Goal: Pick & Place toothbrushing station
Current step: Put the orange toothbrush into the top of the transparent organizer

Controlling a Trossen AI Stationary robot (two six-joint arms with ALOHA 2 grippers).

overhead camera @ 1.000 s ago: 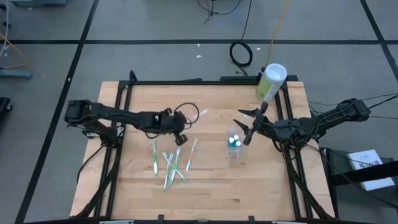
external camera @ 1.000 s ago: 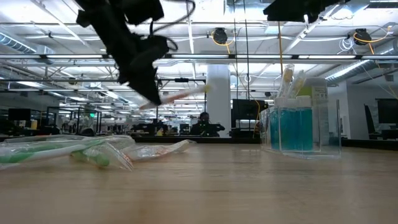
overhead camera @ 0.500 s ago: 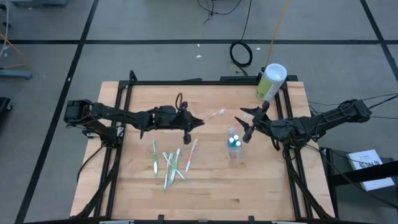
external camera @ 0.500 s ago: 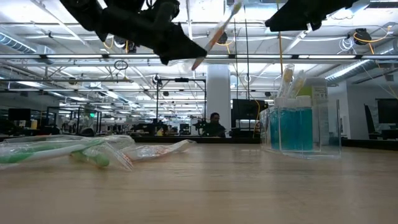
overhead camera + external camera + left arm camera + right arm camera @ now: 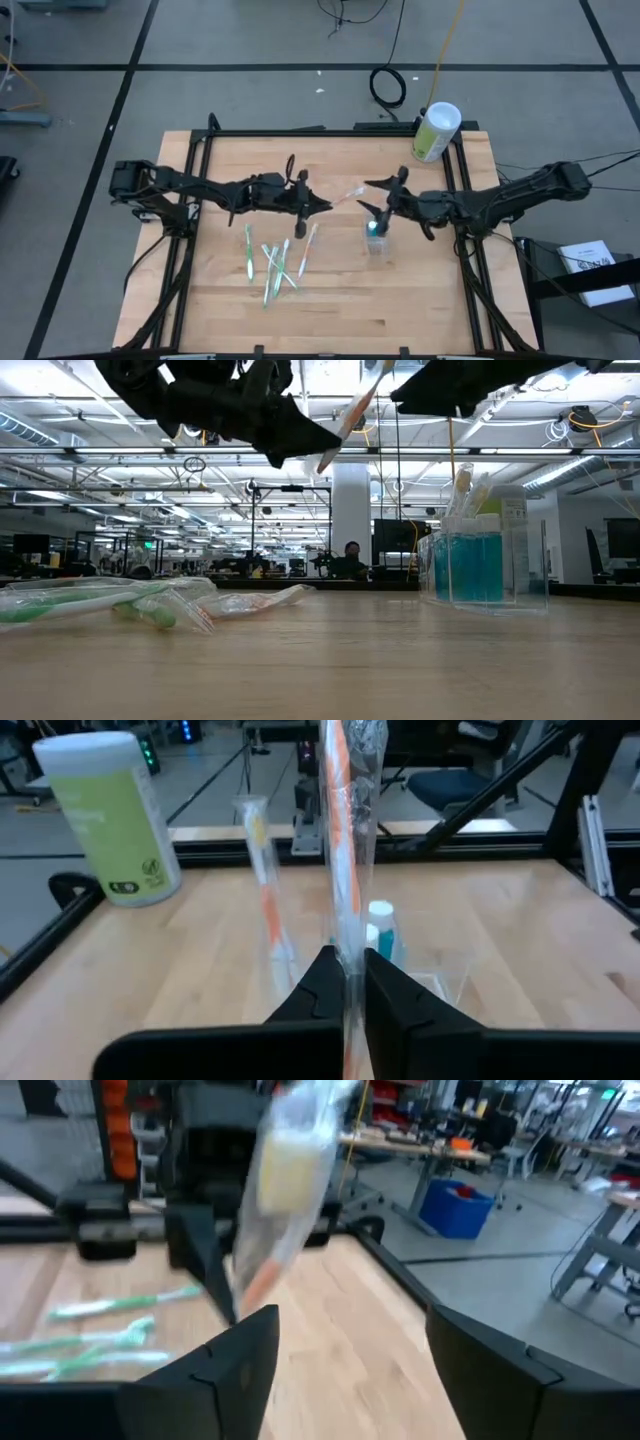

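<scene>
A wrapped orange toothbrush (image 5: 345,840) is clamped between the fingers of the left gripper (image 5: 318,203), lifted clear of the table (image 5: 330,300) and angled outward from the fingertips toward the other arm. It is held by its lower end, so that the long free end is offered for a handover, it seems. Just ahead of that tip, the right gripper (image 5: 375,197) is spread wide with nothing between its fingers, and the brush head is framed in the gap in the right wrist view. Just below the right gripper sits the clear cup (image 5: 377,236), with white-capped teal bottles already stood inside; whether the fingers are directly above its mouth cannot quite be told from overhead. Below and behind the left gripper, several green and white toothbrushes (image 5: 270,262) are left loose on the wood. Beyond the right gripper, the pale-green canister (image 5: 435,132) is untouched.
</scene>
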